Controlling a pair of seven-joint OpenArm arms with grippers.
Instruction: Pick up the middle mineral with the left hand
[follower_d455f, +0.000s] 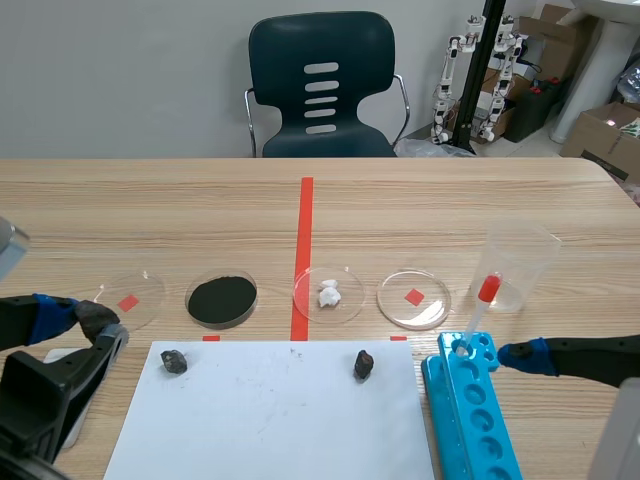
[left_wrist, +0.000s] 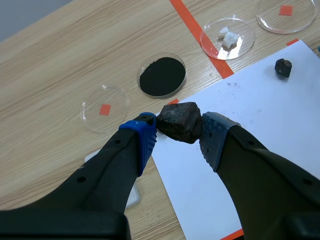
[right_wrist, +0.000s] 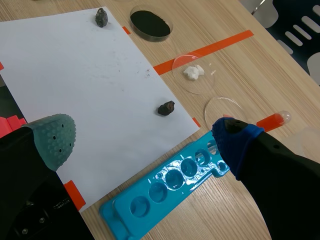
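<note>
A black-powder dish (follower_d455f: 190, 303) stands beside a white-lump dish (follower_d455f: 346, 279); a blue tube rack (follower_d455f: 470, 410) lies beside white paper (follower_d455f: 270, 410).

I can't see under the mineral (left_wrist: 180, 121), and the scene view's bottom edge cuts off the blue tube rack (follower_d455f: 472, 420).

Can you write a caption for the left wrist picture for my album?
The left gripper pinches a dark rock, with the white paper and a dish of black powder beyond.
</note>
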